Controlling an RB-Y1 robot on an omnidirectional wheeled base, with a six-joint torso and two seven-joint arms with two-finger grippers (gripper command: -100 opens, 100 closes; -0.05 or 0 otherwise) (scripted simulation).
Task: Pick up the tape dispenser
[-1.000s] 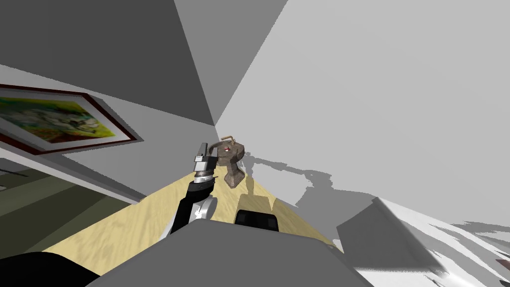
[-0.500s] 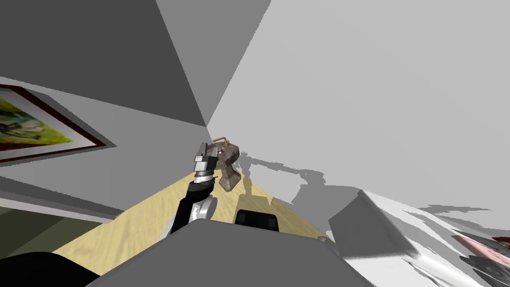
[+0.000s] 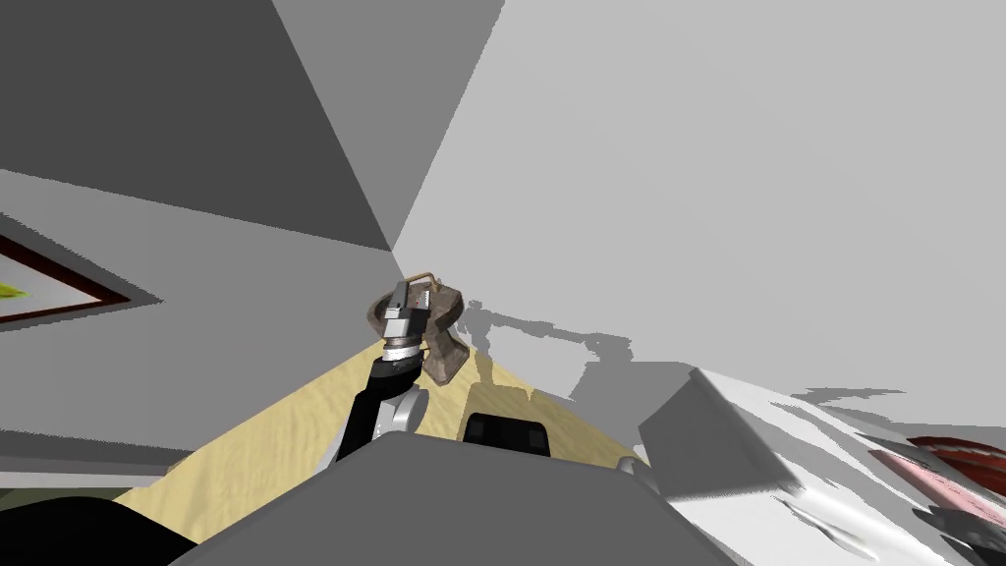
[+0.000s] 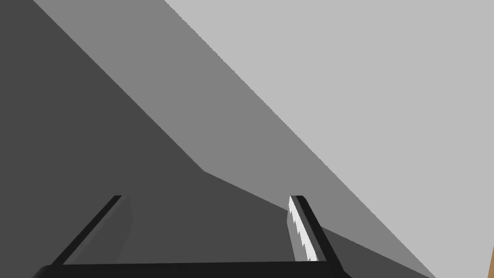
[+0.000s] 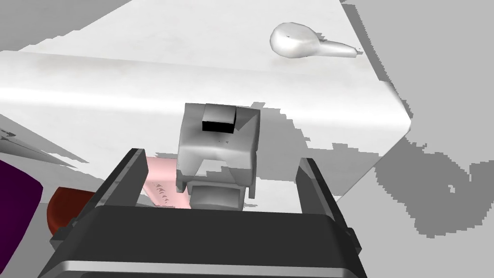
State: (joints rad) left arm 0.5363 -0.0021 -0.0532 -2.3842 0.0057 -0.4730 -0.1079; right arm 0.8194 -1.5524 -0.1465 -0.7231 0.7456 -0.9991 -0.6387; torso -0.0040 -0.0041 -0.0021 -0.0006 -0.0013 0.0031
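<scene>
Between the two spread fingers of my right gripper (image 5: 223, 157) lies the tape dispenser (image 5: 217, 140), a blocky grey thing with a black rectangular slot near its far end. My fingers stand wide on either side of it, with a gap between each one and the dispenser's flanks, so nothing is pinched. Its near end comes close to the gripper's dark body; I cannot tell whether they touch.

The dispenser lies on a white surface (image 5: 120, 82) with a rounded edge. A pale pink flat thing (image 5: 161, 183) lies just beside it, partly hidden behind one of my fingers. Past that finger are a dark red rounded thing (image 5: 67, 212) and a deep purple one (image 5: 14, 207). Farther along the white surface, well apart from the dispenser, rests a glossy white teardrop-shaped thing (image 5: 299, 41) with a thin tail.

My left gripper (image 4: 207, 197) is raised in front of me, its fingers apart and holding nothing. From the head camera it overlaps a lumpy brown object (image 3: 444, 352) with a thin hoop on top. That object stands on a tan wood-grained top (image 3: 285, 432) close to the corner where the grey walls meet. I cannot tell whether the gripper touches it.
</scene>
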